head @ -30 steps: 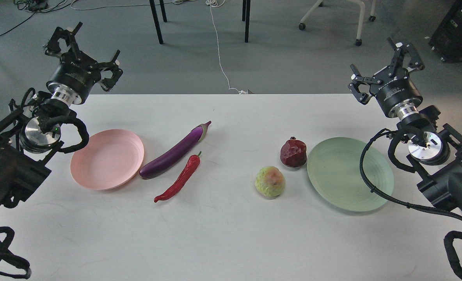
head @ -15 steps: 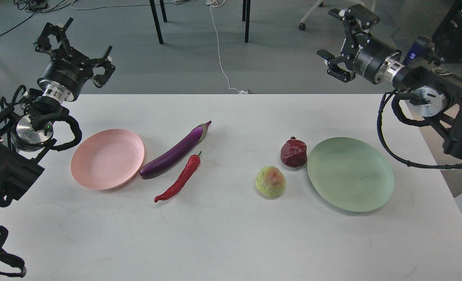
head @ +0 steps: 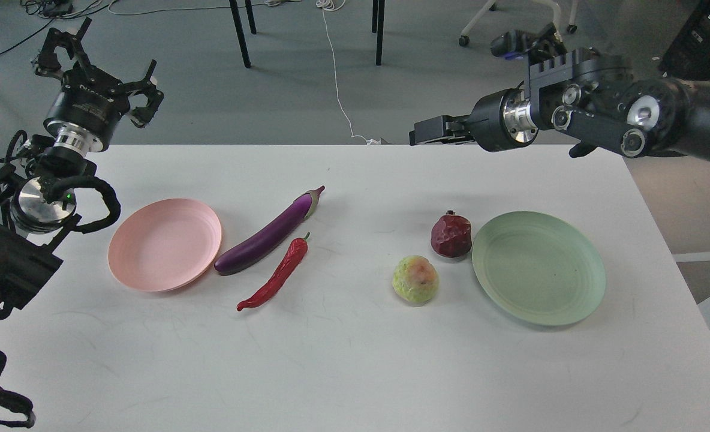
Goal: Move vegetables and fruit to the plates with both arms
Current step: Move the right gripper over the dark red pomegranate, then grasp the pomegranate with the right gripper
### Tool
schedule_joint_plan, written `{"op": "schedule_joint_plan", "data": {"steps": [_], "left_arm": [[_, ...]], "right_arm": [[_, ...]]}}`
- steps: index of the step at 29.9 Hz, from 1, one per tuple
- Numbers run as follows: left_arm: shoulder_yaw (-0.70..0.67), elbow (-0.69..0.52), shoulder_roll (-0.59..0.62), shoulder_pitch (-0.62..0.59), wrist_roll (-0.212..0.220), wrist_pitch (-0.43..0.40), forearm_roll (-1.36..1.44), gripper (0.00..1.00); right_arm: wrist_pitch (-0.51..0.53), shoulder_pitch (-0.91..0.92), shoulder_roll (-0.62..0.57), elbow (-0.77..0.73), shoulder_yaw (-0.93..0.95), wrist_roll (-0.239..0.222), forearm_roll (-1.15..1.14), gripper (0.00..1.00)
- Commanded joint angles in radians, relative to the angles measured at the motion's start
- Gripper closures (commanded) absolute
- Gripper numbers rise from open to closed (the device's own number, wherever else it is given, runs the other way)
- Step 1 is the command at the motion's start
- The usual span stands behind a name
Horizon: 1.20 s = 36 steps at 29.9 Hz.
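Far left, our left gripper (head: 94, 75) raised, fingers spread | far right, our right gripper (head: 436, 130) slanting down to the left, aperture unclear.

Everything in front of me sat on a white table (head: 343, 360). Beyond its far edge lay grey floor (head: 283, 102), where a white cable (head: 338, 90) trailed toward the table. Black legs (head: 241, 33) and a white wheeled chair base (head: 511, 18) stood further back. Black cords (head: 49, 7) lay top left.

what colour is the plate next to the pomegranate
Pale green; the plate lies just right of the pomegranate, shown best in the head view.
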Motion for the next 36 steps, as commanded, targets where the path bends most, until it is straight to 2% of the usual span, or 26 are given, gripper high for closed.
{"op": "schedule_joint_plan", "data": {"steps": [1,4,11,22,25,28,31,36], "left_arm": [[0.001,0.0,0.014,0.001,-0.002,-0.002,0.0,0.02],[0.002,0.002,0.021,0.001,0.0,-0.018,0.0,0.02],[0.002,0.002,0.028,0.009,0.0,-0.029,0.0,0.02],[0.005,0.002,0.028,0.024,0.003,-0.029,0.001,0.02],[0.005,0.002,0.028,0.026,0.003,-0.029,0.0,0.02],[0.005,0.002,0.028,0.026,0.001,-0.029,0.0,0.02],[0.005,0.002,0.028,0.026,0.001,-0.028,0.0,0.02],[0.005,0.002,0.038,0.024,0.001,-0.029,0.0,0.02]], "right_arm": [[0.0,0.015,0.091,-0.022,-0.132,0.036,-0.103,0.02],[0.0,0.009,0.133,-0.028,-0.203,0.062,-0.11,0.04],[0.0,-0.054,0.151,-0.045,-0.244,0.066,-0.114,0.06],[-0.002,-0.155,0.148,-0.086,-0.251,0.064,-0.113,0.18],[-0.002,-0.16,0.147,-0.086,-0.251,0.064,-0.114,0.31],[-0.002,-0.158,0.137,-0.083,-0.243,0.064,-0.107,0.53],[-0.026,-0.143,0.11,-0.07,-0.191,0.064,-0.102,0.58],[-0.029,-0.072,0.003,-0.053,-0.151,0.061,-0.105,0.58]]}}
